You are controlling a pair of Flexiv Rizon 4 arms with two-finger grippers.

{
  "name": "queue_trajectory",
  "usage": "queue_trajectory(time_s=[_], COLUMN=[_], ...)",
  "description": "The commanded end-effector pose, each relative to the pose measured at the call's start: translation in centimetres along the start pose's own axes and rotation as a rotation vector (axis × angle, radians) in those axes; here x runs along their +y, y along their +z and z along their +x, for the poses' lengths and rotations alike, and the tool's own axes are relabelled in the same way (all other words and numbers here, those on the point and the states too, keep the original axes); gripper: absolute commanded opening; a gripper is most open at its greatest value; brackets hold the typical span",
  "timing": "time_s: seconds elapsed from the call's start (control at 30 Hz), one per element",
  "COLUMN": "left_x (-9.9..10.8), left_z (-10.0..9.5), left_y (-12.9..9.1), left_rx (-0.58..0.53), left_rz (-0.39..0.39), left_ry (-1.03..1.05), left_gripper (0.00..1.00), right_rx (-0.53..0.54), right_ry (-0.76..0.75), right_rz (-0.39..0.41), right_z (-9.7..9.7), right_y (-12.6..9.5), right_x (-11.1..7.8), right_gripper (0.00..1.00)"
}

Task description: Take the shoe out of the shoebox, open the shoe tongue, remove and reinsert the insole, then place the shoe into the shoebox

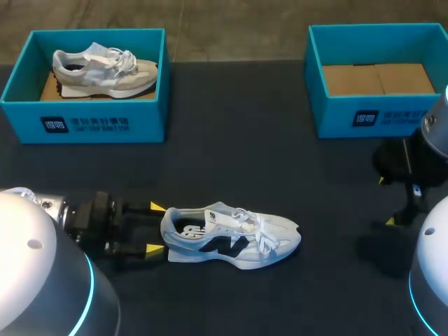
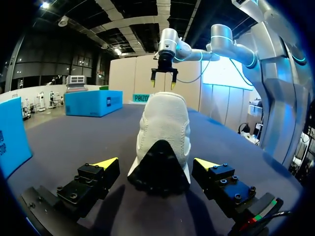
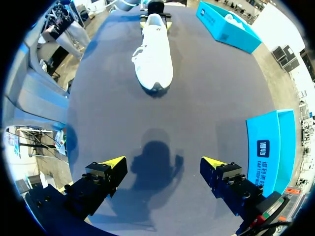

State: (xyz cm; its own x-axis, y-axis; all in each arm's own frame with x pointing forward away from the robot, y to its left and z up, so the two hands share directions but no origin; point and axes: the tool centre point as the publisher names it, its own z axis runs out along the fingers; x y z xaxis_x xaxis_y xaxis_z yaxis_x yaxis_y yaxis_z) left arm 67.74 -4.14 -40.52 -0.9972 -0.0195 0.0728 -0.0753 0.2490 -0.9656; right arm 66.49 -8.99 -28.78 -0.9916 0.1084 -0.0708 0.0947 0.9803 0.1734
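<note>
The insole is visible inside the white shoe point(image 1: 231, 234); its heel is flanked by the wide-open left claw point(image 1: 155, 227), no contact seen. The right claw point(image 3: 165, 164) is held open, empty, well apart from the shoe, over the dark counter point(image 1: 231, 154).

A shoe point(image 1: 231, 236) lies near the front of the table point(image 1: 231, 161), toe pointing right. The left gripper point(image 1: 155, 228) sits at its heel, one finger each side. Behind, a left shoebox point(image 1: 98, 124) holds a second shoe point(image 1: 103, 70); a right shoebox point(image 1: 378, 115) stands opposite, the right gripper point(image 1: 386, 201) in front of it.
</note>
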Motion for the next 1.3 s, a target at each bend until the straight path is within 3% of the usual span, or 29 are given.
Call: queue_trajectory(time_s=[0.03, 1.3], left_x=[0.2, 0.4], left_z=[-0.2, 1.0], left_y=[0.7, 3.1], left_rx=[0.007, 0.006], left_rz=[-0.003, 0.011], left_ry=[-0.003, -0.013], left_gripper=[1.00, 1.00], right_rx=[-0.003, -0.003], right_ry=[-0.002, -0.002], right_rz=[0.000, 0.000], right_z=[0.2, 0.2], right_y=[0.0, 0.0], right_x=[-0.1, -0.1], right_gripper=[1.00, 1.00])
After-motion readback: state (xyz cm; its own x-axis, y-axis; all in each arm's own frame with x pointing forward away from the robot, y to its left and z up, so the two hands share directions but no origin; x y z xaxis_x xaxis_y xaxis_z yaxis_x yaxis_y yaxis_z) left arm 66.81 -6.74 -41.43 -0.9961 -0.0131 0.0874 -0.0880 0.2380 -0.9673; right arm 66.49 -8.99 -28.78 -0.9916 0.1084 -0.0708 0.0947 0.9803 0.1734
